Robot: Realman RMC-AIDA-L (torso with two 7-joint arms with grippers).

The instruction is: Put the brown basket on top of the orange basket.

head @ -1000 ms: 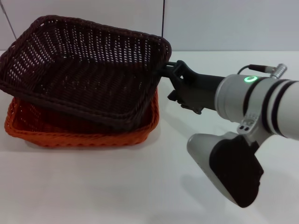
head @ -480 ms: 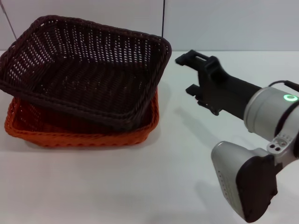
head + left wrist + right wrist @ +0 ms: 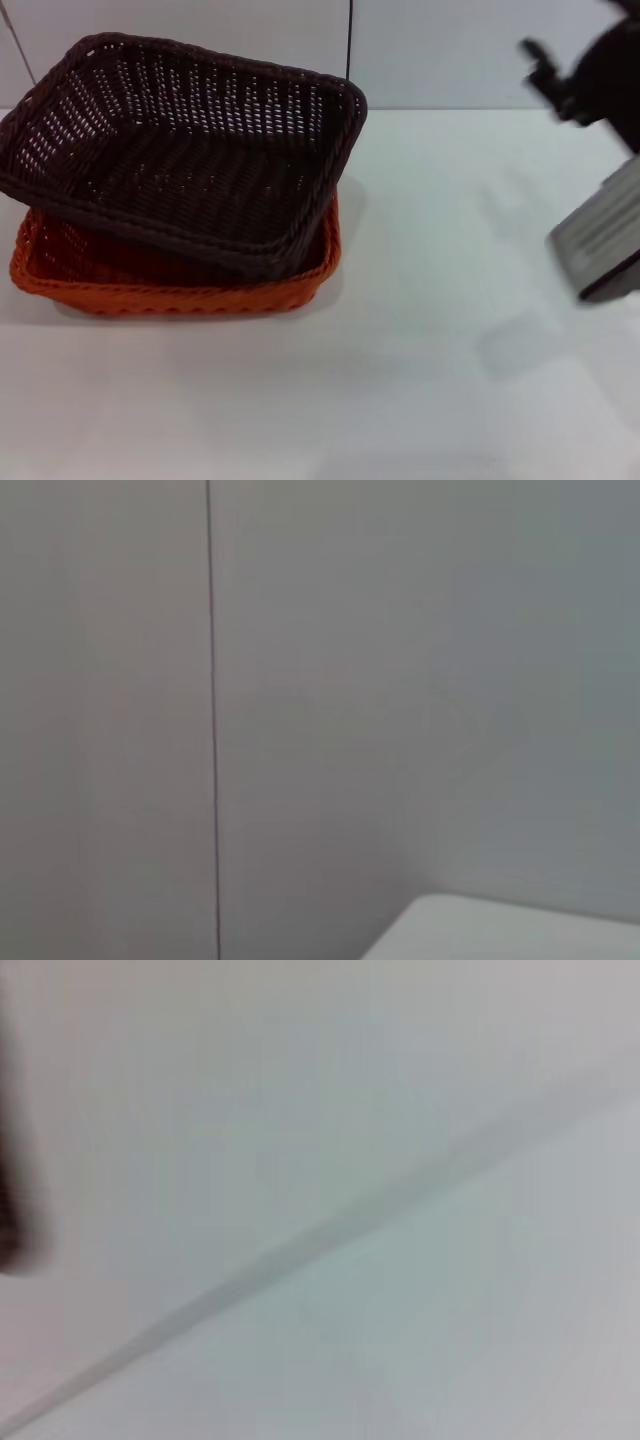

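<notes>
The brown basket [image 3: 190, 150] rests inside the rim of the orange basket [image 3: 170, 295] at the left of the white table. It is tilted, with its far left side higher, and it is turned a little against the orange one. My right gripper [image 3: 547, 68] is blurred at the upper right edge of the head view. It is well clear of both baskets and holds nothing that I can see. The left arm does not show in the head view, and the left wrist view shows no fingers.
The white table [image 3: 420, 350] stretches in front of and to the right of the baskets. A pale wall with a dark vertical seam [image 3: 350, 50] stands behind. The left wrist view shows only the wall and a table corner [image 3: 520, 930].
My right arm has let go of the brown basket's right rim and pulled away up and to the right. The baskets have stayed still.
</notes>
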